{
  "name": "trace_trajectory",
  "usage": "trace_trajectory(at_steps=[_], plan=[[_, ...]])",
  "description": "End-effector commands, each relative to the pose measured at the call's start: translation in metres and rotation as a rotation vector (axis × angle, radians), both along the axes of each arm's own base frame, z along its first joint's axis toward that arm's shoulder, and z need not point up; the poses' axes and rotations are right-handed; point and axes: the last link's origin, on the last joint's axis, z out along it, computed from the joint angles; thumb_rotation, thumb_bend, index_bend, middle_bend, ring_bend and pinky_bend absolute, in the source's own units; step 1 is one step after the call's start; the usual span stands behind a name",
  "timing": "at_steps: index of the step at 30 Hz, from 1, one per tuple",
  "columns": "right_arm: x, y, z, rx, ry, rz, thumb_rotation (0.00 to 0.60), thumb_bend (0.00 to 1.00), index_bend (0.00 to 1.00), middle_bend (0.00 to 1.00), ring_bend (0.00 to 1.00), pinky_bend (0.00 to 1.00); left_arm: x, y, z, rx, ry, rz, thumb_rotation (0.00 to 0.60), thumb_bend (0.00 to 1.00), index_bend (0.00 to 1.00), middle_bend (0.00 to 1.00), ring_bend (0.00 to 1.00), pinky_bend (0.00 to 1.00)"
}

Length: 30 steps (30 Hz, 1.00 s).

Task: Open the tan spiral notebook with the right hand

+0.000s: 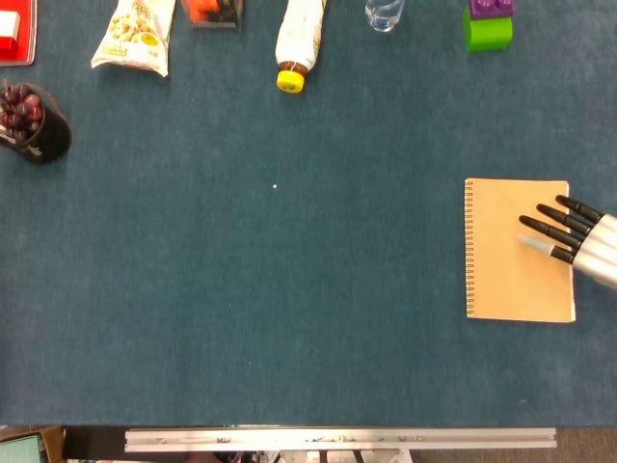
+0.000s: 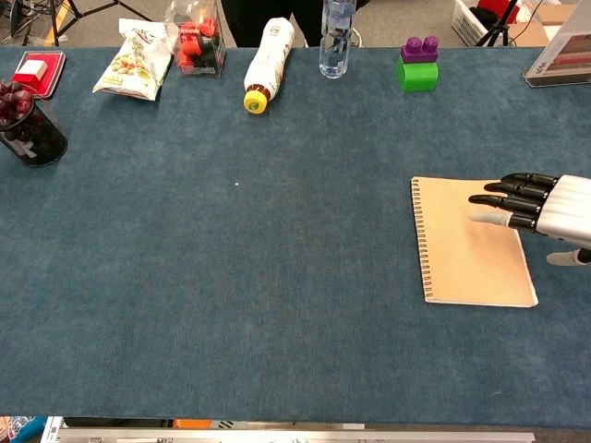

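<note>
The closed tan spiral-bound paper notebook [image 1: 518, 250] [image 2: 471, 242] is lying flat at the right of the frame on the blue-green felt table [image 1: 289, 289], coil along its left edge. The right hand [image 1: 578, 238] [image 2: 540, 208] is entering from the right edge, its black fingers [image 1: 543, 230] extending slightly apart over the cover's right half, gripping nothing.

Far edge of my blue table mat [image 2: 277, 305]: red tray [image 2: 37, 72], snack bag [image 2: 132, 61], clear box [image 2: 195, 37], lying yellow-capped bottle [image 2: 266, 65], water bottle [image 2: 337, 39], green-purple block [image 2: 418, 63]; dark cup [image 2: 30, 127] at left.
</note>
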Motion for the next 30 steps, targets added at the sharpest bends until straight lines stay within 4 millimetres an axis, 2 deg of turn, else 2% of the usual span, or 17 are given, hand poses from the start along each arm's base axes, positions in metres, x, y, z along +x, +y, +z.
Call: trace_trajectory(at_steps=[1, 30], plan=[[0.001, 0.0, -0.002, 0.004, 0.001, 0.001, 0.6, 0.01, 0.0, 0.03, 0.0, 0.13, 0.0, 0.0, 0.0, 0.0, 0.0, 0.0, 0.6, 0.22, 0.47, 0.42, 0.42, 0.52], [0.007, -0.007, -0.022, 0.012, -0.012, -0.009, 0.6, 0.08, 0.0, 0.03, 0.0, 0.13, 0.0, 0.0, 0.0, 0.0, -0.004, -0.002, 0.6, 0.22, 0.47, 0.42, 0.42, 0.52]])
